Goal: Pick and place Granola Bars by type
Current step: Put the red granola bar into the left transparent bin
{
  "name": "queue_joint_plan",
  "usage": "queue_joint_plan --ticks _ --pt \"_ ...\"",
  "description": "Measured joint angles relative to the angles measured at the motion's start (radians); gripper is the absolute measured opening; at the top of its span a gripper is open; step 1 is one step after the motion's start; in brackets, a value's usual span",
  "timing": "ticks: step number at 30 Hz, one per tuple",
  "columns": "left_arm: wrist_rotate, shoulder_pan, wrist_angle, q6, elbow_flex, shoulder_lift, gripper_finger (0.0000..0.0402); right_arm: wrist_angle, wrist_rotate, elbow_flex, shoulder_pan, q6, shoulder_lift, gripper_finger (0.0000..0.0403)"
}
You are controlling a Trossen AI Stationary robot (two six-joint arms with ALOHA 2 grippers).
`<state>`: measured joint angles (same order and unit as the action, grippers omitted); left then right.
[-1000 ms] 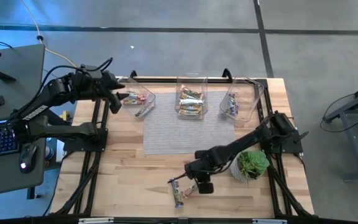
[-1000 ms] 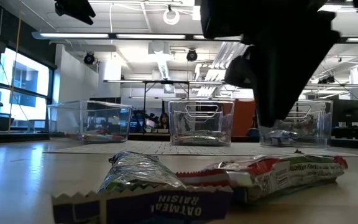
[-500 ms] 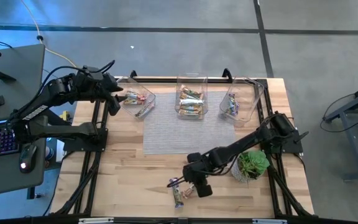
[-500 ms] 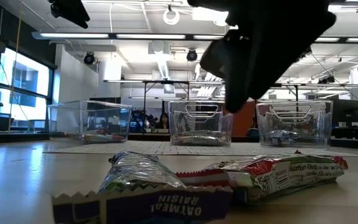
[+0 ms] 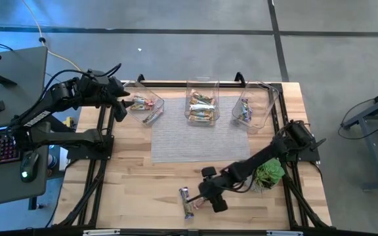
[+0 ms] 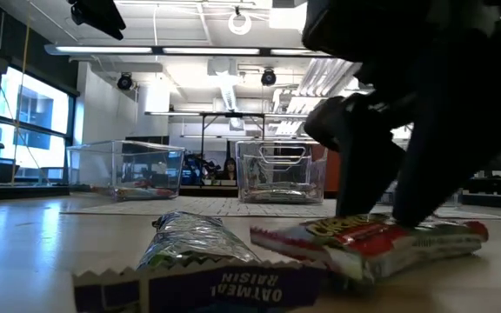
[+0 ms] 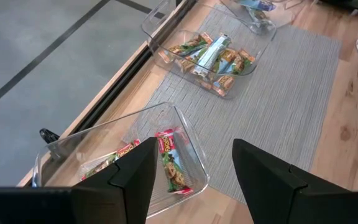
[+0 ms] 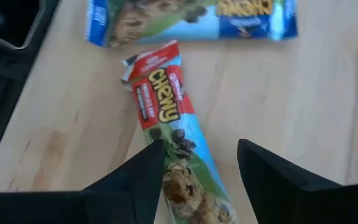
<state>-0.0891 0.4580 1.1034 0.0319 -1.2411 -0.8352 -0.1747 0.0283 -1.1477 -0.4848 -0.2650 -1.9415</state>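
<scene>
Two Granola Bars lie on the bare wood near the table's front edge: a red-and-blue one (image 8: 169, 124) (image 6: 381, 239) and a blue-purple one (image 8: 191, 18) (image 6: 198, 261) beside it. My right gripper (image 8: 197, 155) (image 5: 205, 198) is open and low over the red bar, slanting down, with a finger on either side of the bar's length. My left gripper (image 7: 194, 149) (image 5: 122, 98) hangs open and holds nothing above the far left clear bin (image 7: 185, 134), which has a few bars in it. My right gripper's fingers (image 8: 145, 171) stand along the two long sides of the red bar (image 8: 179, 180), which lies flat on the table. One finger is close against the bar's edge, but I cannot tell whether it touches the wrapper.
Three clear bins (image 5: 143, 103) (image 5: 202, 106) (image 5: 251, 108) with bars stand in a row at the far edge, behind a grey mat (image 5: 199, 134). A small green potted plant (image 5: 268, 172) stands by my right arm at the right. The table's front edge is near the bars.
My right gripper has opened partway and gone down and toward the table's near edge onto the red bar. In the low view the bar now shows more of its red front than before. My left arm has kept still.
</scene>
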Motion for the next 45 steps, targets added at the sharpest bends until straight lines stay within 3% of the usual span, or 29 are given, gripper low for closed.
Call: queue_joint_plan --ticks 15,28,34,40,45 --pt "-0.003 0.000 0.000 0.000 0.000 0.000 0.0205 0.219 0.050 0.154 -0.015 0.115 0.006 0.0180" --pt "-0.003 0.000 -0.001 0.000 0.000 0.000 0.0205 0.367 0.129 0.191 -0.007 0.108 -0.001 0.0042" --pt "-0.003 0.000 -0.001 0.000 0.000 0.000 0.0205 0.370 0.161 0.163 0.057 0.128 0.021 0.0039" --pt "-0.023 0.000 -0.003 0.000 0.000 0.000 0.0205 0.375 0.103 0.118 0.188 0.405 0.131 0.0066" --pt "-0.058 0.000 -0.003 0.000 0.000 0.000 0.0205 0.501 -0.117 0.058 0.367 0.744 0.191 0.0063"
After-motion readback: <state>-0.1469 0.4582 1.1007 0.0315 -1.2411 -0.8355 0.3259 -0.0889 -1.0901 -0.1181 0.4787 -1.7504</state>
